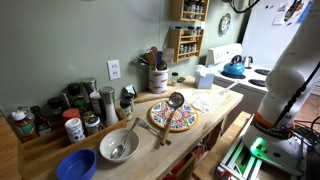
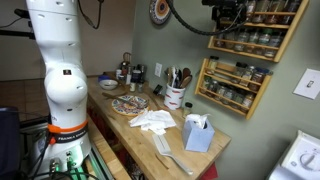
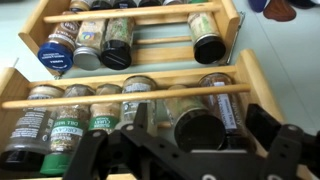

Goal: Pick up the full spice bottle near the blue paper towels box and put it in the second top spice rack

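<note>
only the wrist view shows the spice bottle [image 3: 196,128], dark-lidded, at the spice rack [image 3: 130,95] just ahead of the claw [image 3: 186,152]; whether the claw grips it i cannot tell. an exterior view shows the blue paper towels box [image 2: 198,133] on the table [image 2: 140,135].

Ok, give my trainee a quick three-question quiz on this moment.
1. True or false: the gripper hovers just over the patterned plate.
2. What lies across that plate? A) a spoon B) a jar C) a cloth
3. What colour is the bowl beside the white bowl?
Key: 1 false, it is up at the wall rack. 2 A, the spoon. 3 blue.
</note>
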Available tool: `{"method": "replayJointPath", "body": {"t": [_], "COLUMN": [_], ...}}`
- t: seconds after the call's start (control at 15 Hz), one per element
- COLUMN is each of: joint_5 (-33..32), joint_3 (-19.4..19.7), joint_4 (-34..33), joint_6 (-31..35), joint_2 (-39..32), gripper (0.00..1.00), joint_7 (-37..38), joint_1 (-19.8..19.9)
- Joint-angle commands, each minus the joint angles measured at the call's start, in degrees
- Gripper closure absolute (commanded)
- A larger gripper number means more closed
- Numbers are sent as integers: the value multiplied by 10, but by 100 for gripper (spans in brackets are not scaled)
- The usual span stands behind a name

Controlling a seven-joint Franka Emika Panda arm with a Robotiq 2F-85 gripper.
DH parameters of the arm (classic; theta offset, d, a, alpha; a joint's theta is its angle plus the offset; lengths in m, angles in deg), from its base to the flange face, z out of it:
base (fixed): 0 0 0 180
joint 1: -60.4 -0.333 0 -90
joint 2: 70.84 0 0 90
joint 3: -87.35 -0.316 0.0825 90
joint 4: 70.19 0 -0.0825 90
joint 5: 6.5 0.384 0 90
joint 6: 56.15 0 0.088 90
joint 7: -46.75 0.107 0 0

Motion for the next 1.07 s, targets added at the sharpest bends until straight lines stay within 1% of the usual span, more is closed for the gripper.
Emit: {"method": "replayJointPath", "body": {"t": [0.0, 0.07, 0.13, 0.27, 0.33, 0.6, 0.67, 0.73, 0.8, 1.0], "joint_5": [8, 8, 8, 11, 15, 14, 13, 11, 12, 22], "joint_3": [3, 4, 4, 1, 0, -7, -8, -10, -11, -14], "joint_4": [11, 14, 18, 28, 32, 53, 59, 65, 71, 86], "joint_6": [-49, -57, -57, -39, -30, 28, 38, 49, 60, 92], "joint_2": [27, 30, 33, 35, 35, 31, 30, 30, 29, 30], "gripper": [0, 12, 28, 42, 51, 80, 89, 95, 100, 100], "joint_7": [-1, 3, 3, 6, 7, 23, 25, 27, 30, 40], "joint_1": [9, 9, 9, 6, 5, 3, 3, 3, 3, 2]}}
